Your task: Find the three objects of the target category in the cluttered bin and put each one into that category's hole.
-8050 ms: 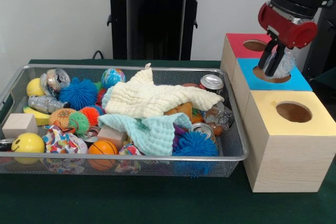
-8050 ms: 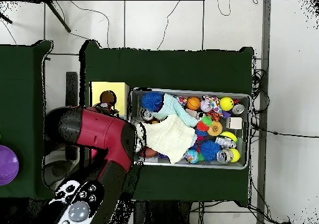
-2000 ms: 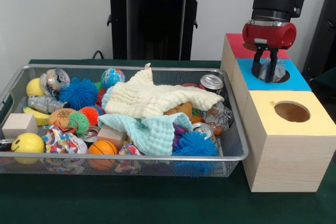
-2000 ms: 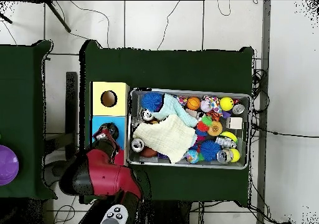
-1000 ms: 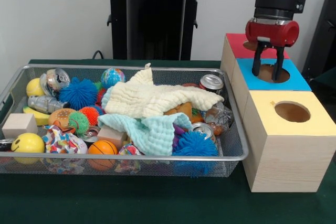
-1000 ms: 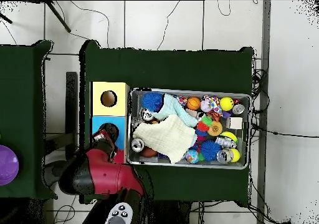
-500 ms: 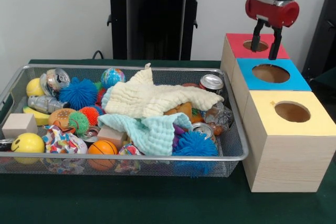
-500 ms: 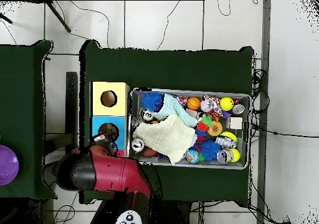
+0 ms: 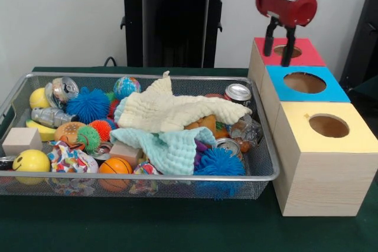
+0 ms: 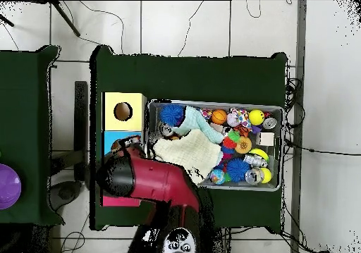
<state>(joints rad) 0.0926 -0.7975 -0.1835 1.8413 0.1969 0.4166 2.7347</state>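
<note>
My gripper [image 9: 279, 47] hangs open and empty above the edge between the red-topped box [image 9: 301, 57] and the blue-topped box [image 9: 331, 90], its fingers [image 9: 289, 48] pointing down. The blue box's hole [image 9: 304, 82] shows a dark inside with nothing sticking out. In the wire bin [image 9: 147, 178] an upright silver can [image 9: 238, 92] stands at the right end, a second can [image 9: 227, 146] lies by a blue spiky ball, and crushed cans [image 9: 64, 88] lie at the left. In the overhead view my red arm [image 10: 144, 180] covers the red box and part of the blue box [image 10: 111, 140].
A yellow-topped box [image 9: 348, 140] with its own hole stands nearest the camera. Cream [image 9: 177, 112] and mint [image 9: 171, 149] cloths cover the bin's middle. Balls, spiky toys, wooden blocks [image 9: 21, 140] and a crumpled clear wrapper [image 9: 247, 129] fill the rest. In the overhead view, bin rim [image 10: 215, 103].
The crumpled clear item held over the blue hole is gone from the fingers. The gripper opened, rose, and swung left toward the bin.
</note>
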